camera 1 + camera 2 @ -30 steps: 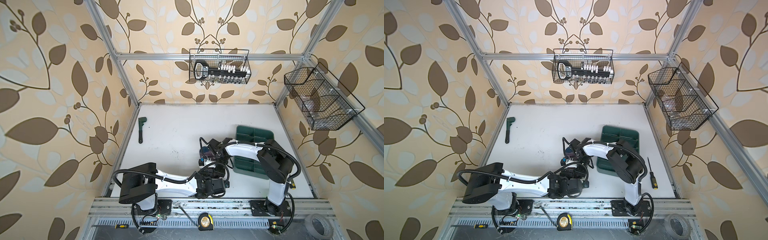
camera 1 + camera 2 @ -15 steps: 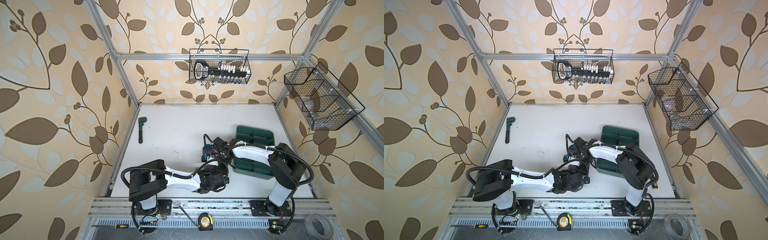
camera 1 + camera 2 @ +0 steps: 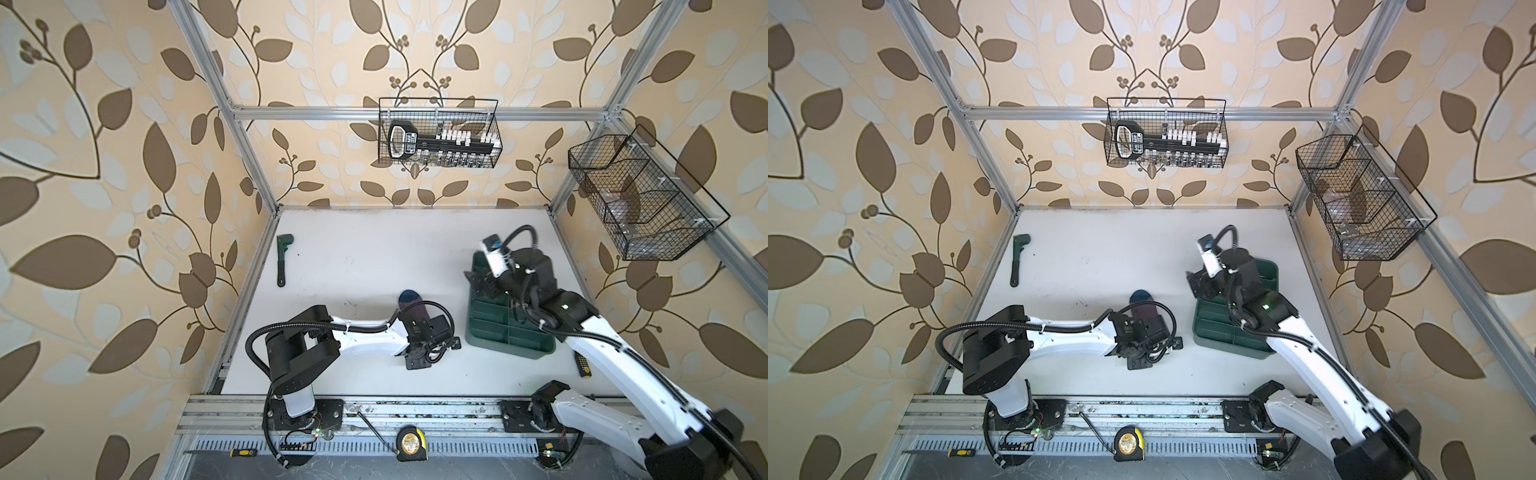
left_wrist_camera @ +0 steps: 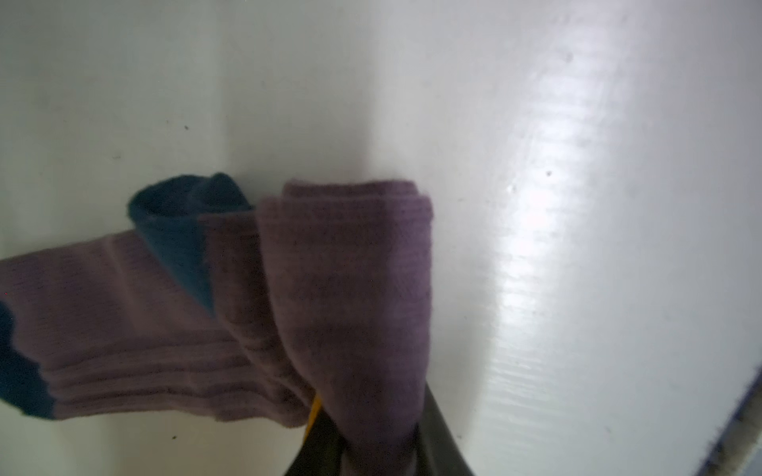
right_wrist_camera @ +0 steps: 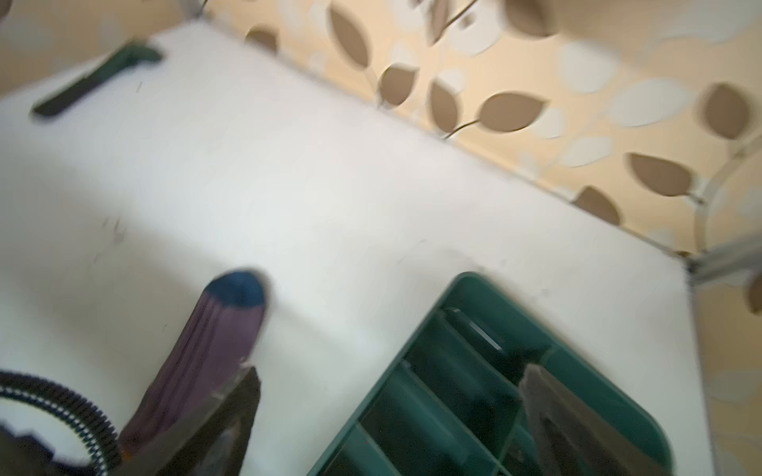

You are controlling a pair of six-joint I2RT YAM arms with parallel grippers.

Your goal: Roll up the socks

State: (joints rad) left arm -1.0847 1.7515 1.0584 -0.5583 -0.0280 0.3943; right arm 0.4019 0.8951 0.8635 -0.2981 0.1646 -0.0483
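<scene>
Sock (image 4: 342, 288), purple with a navy toe, lies on the table (image 3: 374, 249) just left of the green tray (image 3: 490, 328). Its rolled end is pinched by the left gripper (image 4: 371, 445), whose arm stretches low toward the tray. The right gripper (image 5: 387, 395) hangs spread wide and empty over the tray's far corner, wrist bent downward.

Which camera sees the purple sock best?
The left wrist view: the purple sock fills it close up, partly rolled, navy heel showing, pinched by the left hand. Both top views show only its navy toe end poking past the arm. The right wrist view shows that end too, but blurred.
</scene>
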